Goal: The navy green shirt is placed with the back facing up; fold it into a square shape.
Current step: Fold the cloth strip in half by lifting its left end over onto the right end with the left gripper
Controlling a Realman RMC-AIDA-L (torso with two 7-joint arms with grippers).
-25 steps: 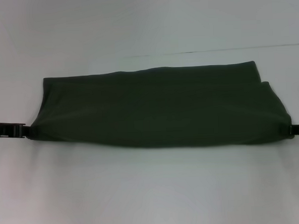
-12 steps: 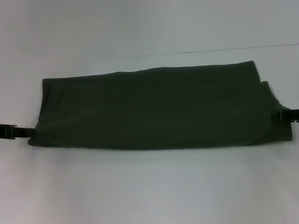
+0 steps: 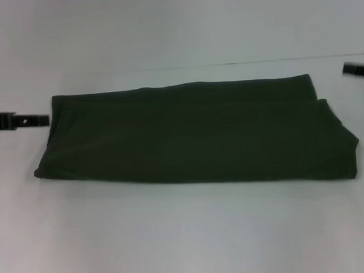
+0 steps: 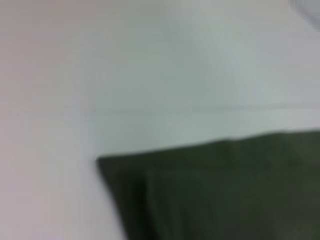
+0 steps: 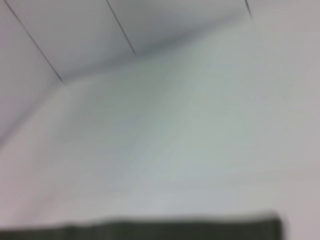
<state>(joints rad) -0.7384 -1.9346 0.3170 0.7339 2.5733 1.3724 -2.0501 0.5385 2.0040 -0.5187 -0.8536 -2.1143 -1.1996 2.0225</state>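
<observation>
between each gripper (image 3: pixel 45 120) (apart) — shirt (image 3: pixel 194 133)

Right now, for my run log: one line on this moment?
navy green shirt: folded band, flat on table | left tool: clear, left end | right tool: clear, far right

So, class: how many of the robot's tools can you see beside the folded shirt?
2. The left tool sits just off the navy green shirt at its left end; the right tool pokes in at the far right edge, clear of the shirt. Neither touches it.

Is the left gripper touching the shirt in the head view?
No, the left gripper sits beside the navy green shirt with a strip of bare white table between them.
</observation>
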